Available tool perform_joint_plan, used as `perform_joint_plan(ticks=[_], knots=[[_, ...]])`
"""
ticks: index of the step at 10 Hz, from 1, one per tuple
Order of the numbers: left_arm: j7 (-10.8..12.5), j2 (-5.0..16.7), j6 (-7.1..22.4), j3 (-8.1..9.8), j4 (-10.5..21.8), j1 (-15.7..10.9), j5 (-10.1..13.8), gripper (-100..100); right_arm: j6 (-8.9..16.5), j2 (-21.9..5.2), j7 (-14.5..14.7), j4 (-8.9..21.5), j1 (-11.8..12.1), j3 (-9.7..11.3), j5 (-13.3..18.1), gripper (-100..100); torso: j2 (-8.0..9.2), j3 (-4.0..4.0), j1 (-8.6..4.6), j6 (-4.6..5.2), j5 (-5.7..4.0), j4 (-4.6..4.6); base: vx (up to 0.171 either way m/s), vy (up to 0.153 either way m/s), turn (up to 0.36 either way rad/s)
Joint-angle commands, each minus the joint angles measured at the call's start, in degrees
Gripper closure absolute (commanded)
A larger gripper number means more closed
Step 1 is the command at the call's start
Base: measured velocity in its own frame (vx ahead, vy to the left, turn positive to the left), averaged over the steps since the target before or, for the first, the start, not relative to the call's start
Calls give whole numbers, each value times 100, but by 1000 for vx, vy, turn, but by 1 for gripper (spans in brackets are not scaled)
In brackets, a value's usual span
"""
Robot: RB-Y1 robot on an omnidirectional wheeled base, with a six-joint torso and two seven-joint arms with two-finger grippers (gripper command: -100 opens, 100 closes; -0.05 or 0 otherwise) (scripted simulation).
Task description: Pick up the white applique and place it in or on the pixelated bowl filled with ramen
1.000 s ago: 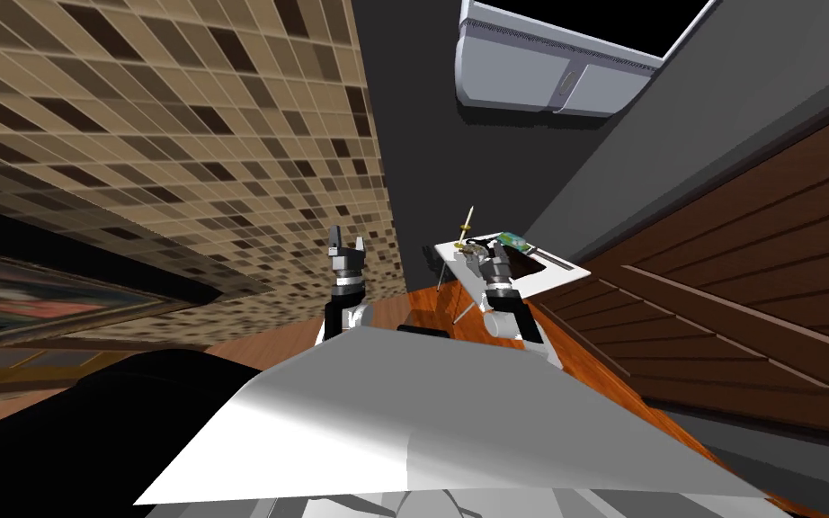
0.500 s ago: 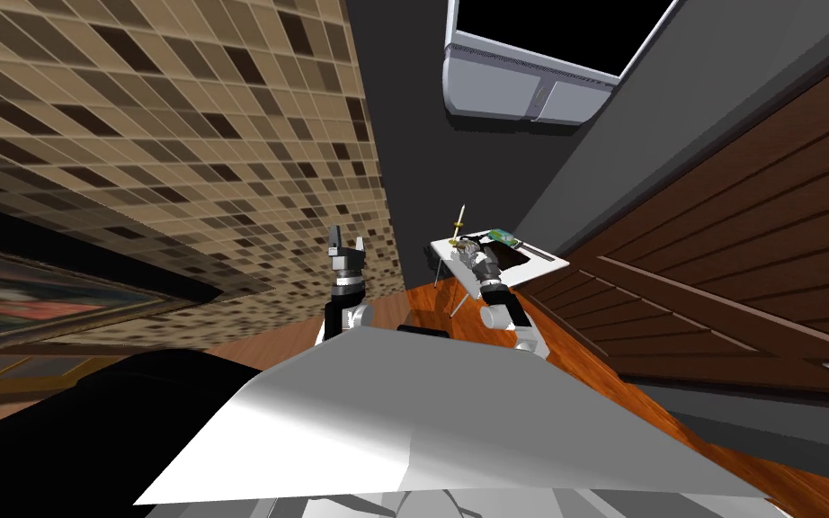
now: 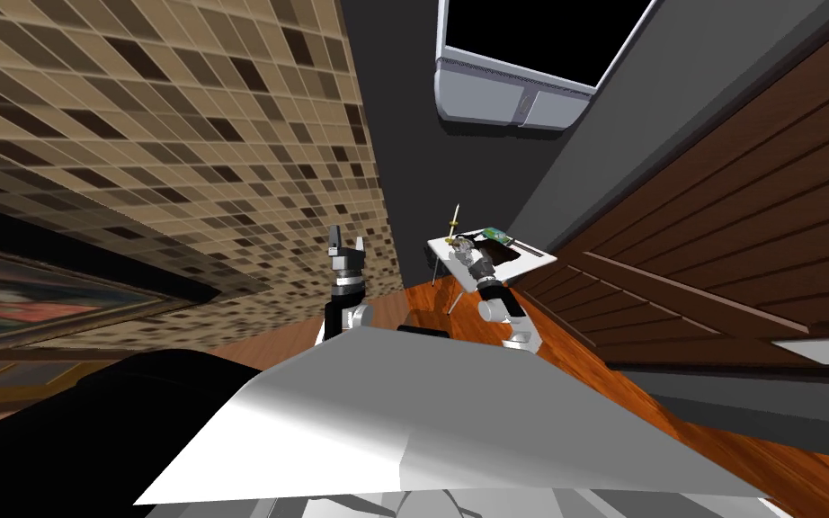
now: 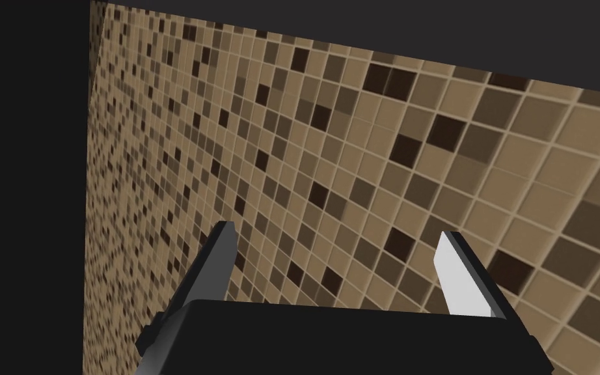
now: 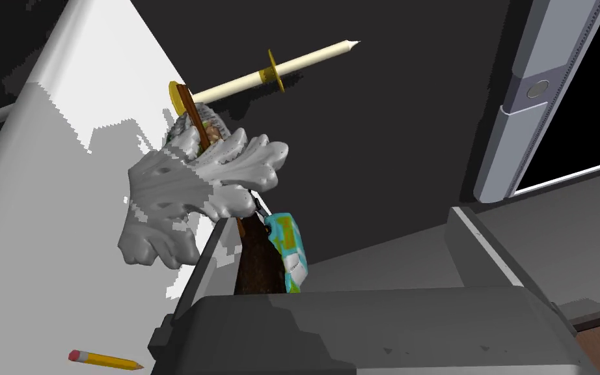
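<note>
Right fingers (image 5: 206,268) spread, one touching the white applique (image 5: 185,189)

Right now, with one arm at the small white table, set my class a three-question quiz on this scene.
1. True or false: the left pincer is open.
2. What lies on the white table? A pencil, B spoon, C cup.
3. Fill in: the applique is at the ___ pincer.
Key: 1 true; 2 A; 3 right pincer.

pale grey leafy applique (image 5: 191,192), overlapping pixelated ramen bowl (image 5: 210,127) behind it
</note>
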Motion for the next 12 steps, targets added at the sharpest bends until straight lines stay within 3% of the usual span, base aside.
perform_joint_plan(ticks=[1,2,4,7,10,11,12], knots=[[0,0,0,0,0,0,0,0,286,10,-230,226,-183,-19,-122,-100,0,0,0,0,0,0,-55,-32,-65],[0,0,0,0,0,0,0,0,315,10,-230,226,-183,-19,-122,-100,-1,-1,-3,1,0,-1,-48,-25,-38],[0,0,0,0,0,0,0,0,724,40,-610,611,-539,-75,-352,-100,-4,-3,-1,1,0,-2,-59,-35,-98],[0,0,0,0,0,0,0,0,1141,58,-844,800,-721,-107,-473,-100,-7,-4,-6,1,-1,-1,-39,-39,-42],[0,0,0,0,0,0,0,0,1618,92,-1259,1165,-1088,-178,-725,-100,-18,-10,-2,-1,-1,-4,-13,-38,-58],[0,0,0,0,0,1,0,0,1713,92,-1259,1165,-1088,-178,-725,-100,-21,-12,-3,0,0,-5,-5,-28,-38],[0,0,0,0,0,0,0,0,1942,107,-1465,1340,-1272,-217,-856,-100,-21,-12,0,0,0,-5,1,-37,-88]])
